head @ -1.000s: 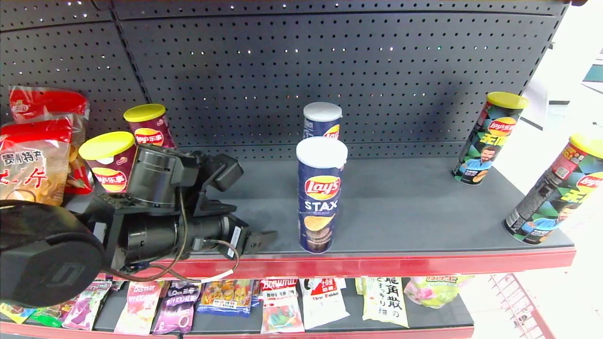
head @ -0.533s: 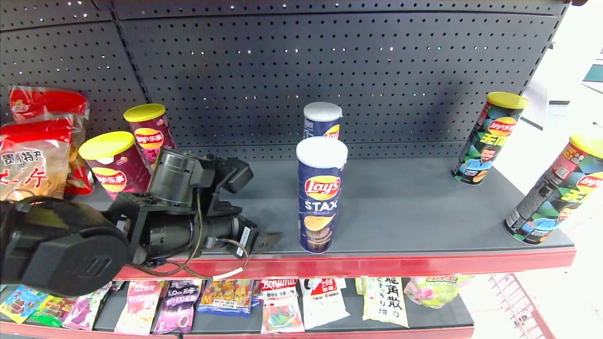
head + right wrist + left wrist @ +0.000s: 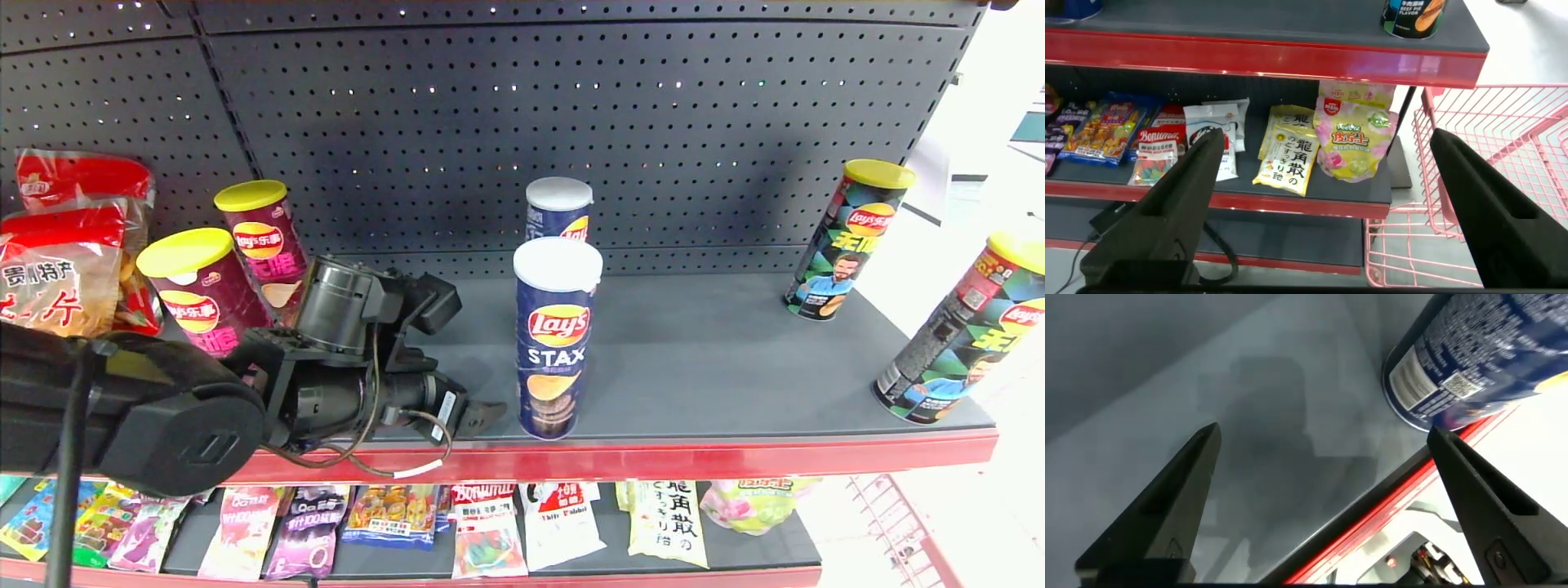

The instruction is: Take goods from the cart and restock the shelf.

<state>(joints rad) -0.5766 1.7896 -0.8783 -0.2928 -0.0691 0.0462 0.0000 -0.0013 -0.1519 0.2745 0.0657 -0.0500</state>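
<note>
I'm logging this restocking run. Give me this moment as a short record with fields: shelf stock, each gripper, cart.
shelf: grey top shelf, red front edge
front blue can: upright near the front edge
rear blue can: directly behind it
maroon cans: two, yellow lids, far left
green cans: two, yellow lids, far right
left gripper: jaws open, empty, low over the shelf, just left of the front blue can, apart from it
right gripper: jaws open, empty, facing the lower shelf's snack packets
pink cart: right of the lower shelf
</note>
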